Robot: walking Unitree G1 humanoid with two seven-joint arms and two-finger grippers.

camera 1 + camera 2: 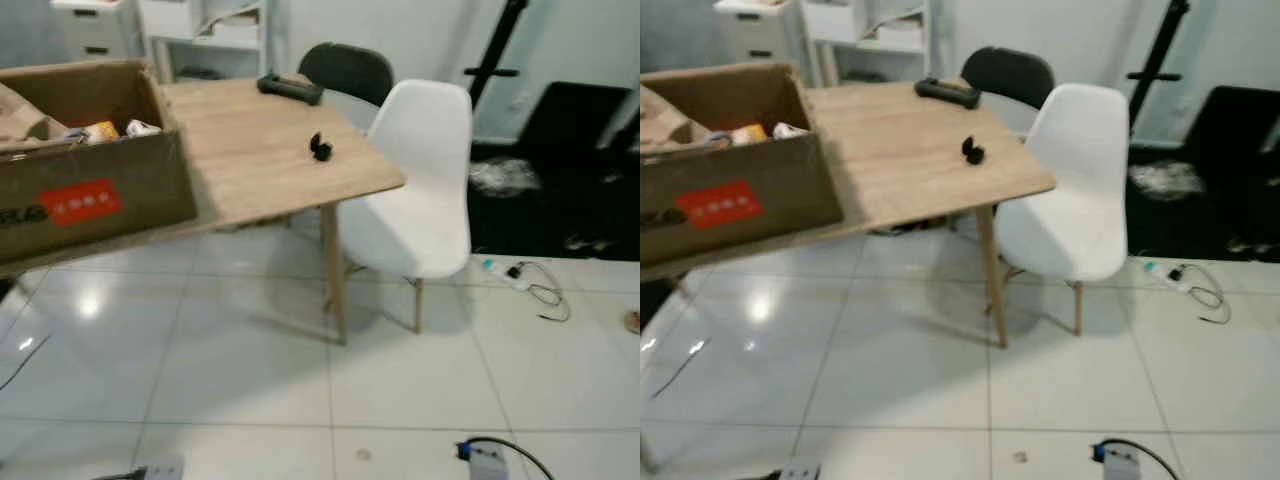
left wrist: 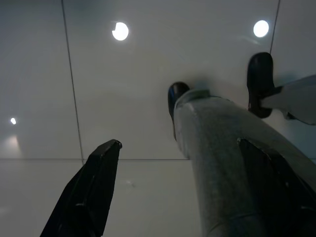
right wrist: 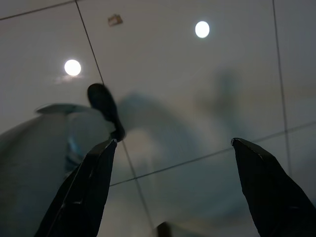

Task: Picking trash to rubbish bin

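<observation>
Floor tiles (image 1: 250, 380), white and glossy, fill the near ground, with ceiling lights mirrored in them. At the lower edge a blue-and-white plug with a black cable (image 1: 490, 455) is cut off by the frame, and a pale flat item (image 1: 160, 468) beside it is too clipped to identify. A tiny scrap (image 1: 1019, 457) lies on the tile near the plug; what it is cannot be told.

Both arms hang low over the floor. The left gripper (image 2: 187, 192) points down with its fingers (image 2: 94, 192) spread apart, holding nothing; the far finger partly hides the robot's grey leg (image 2: 217, 148), whose black foot (image 2: 175, 96) rests on the tile. The right gripper (image 3: 173, 187) likewise has its fingers (image 3: 89, 187) wide apart and empty, above a small piece of litter (image 3: 115, 19) on the tile, blurred and too small to name.

Farther on stands a wooden table (image 1: 260, 150) with a white chair (image 1: 420, 190) pushed against its right side. A cardboard box (image 1: 90, 170) with a red label sits at the table's left end, cut off by the frame; the trash (image 1: 105, 130) inside is only partly seen over its wall. A small black object (image 1: 320, 147) lies near the table's right edge, and a long black one (image 1: 290, 88) at the far edge; neither is clear. Behind it a dark chair (image 1: 345, 68) is mostly hidden. A dark cord (image 1: 530, 285) trails on the floor at the right, before dark, indistinct equipment (image 1: 570, 160).
</observation>
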